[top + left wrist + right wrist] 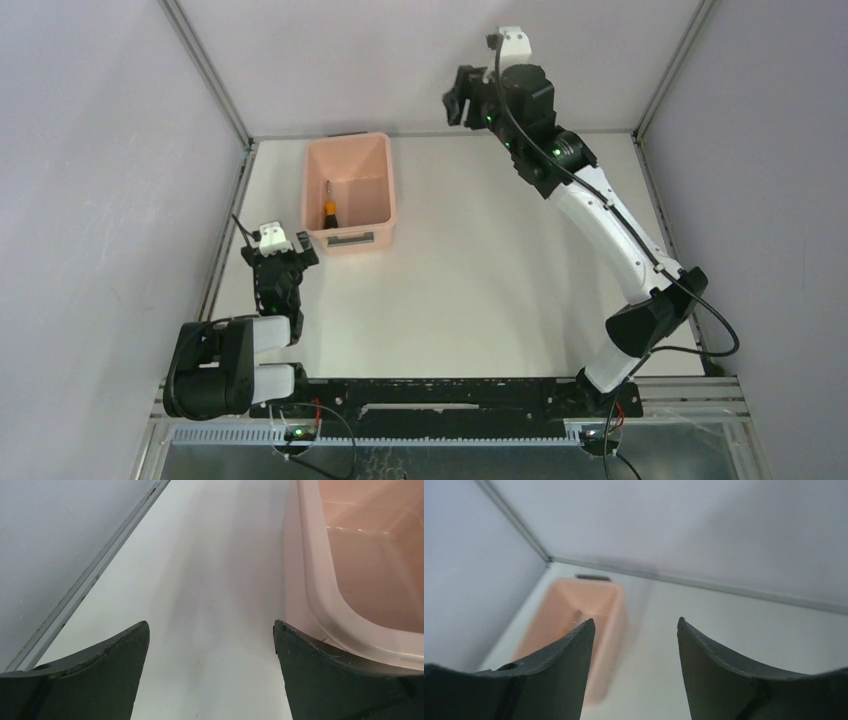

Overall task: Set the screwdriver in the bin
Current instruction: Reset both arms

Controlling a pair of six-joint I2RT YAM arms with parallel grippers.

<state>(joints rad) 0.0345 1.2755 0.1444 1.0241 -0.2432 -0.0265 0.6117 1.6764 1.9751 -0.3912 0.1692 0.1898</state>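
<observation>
The salmon-pink bin (385, 190) stands at the back left of the table. The screwdriver (327, 207), with an orange-and-black handle, lies inside it near the left wall. My left gripper (283, 262) is open and empty, low over the table just left of the bin's near corner; the bin's rim (320, 600) shows on the right in the left wrist view. My right gripper (455, 103) is open and empty, raised high at the back, right of the bin. The right wrist view shows the bin (604, 597) blurred below, with a dark streak inside.
Grey enclosure walls with metal frame rails (240, 150) close the table on the left, back and right. A wall rail (95, 575) runs close along the left of the left gripper. White table surface (500, 290) spreads between the arms.
</observation>
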